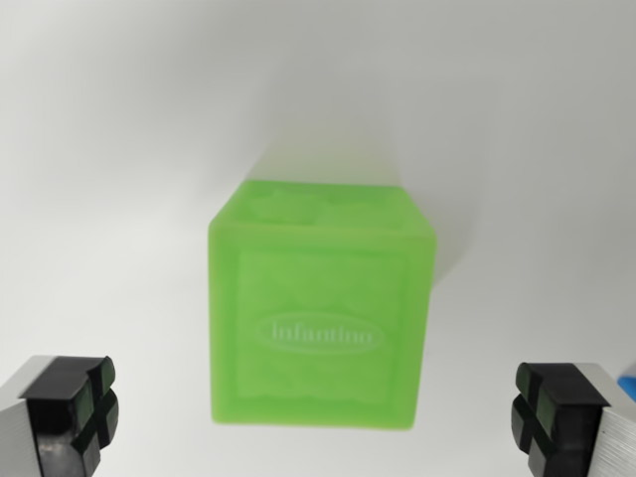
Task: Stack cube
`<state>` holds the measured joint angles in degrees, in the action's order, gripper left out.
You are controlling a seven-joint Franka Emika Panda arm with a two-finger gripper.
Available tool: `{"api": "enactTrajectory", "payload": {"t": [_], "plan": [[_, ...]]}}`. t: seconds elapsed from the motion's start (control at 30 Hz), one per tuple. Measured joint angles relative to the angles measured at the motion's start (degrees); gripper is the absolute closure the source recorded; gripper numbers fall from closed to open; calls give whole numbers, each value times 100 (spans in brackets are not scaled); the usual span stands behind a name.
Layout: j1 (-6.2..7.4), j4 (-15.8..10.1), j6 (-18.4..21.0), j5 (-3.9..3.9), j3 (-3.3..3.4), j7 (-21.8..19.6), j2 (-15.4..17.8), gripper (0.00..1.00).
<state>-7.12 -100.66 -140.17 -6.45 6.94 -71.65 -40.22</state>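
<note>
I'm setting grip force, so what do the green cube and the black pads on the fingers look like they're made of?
The green cube looks like soft, translucent plastic or rubber with a matte finish: rounded edges, embossed patterns and a raised Infantino logo. The finger pads look like black rubber, matte, with cross-shaped grooves, mounted on brushed metal fingers. Both are judged by look only.

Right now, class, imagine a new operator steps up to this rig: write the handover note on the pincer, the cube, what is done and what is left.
Pincer: open, empty, one finger at the wrist view's left, the other at its right, neither touching anything.
Green cube: resting on the white surface, midway between the fingers, "Infantino" face towards the camera.
Blue sliver at the wrist view's right edge: too little shows to identify.
Done: pincer lined up over the cube.
Left: close on the cube, lift it, stack it.
</note>
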Motion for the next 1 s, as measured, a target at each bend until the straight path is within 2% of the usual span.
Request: {"api": "enactTrajectory", "payload": {"t": [0.47,0.73,0.77,1.0], "plan": [[-61,155,-357,-42,-76,15,-506,0],[-79,200,-445,-45,-99,17,-641,0],[-83,204,-448,-45,-102,17,-646,100],[-87,212,-451,-45,-106,17,-649,100]]}}
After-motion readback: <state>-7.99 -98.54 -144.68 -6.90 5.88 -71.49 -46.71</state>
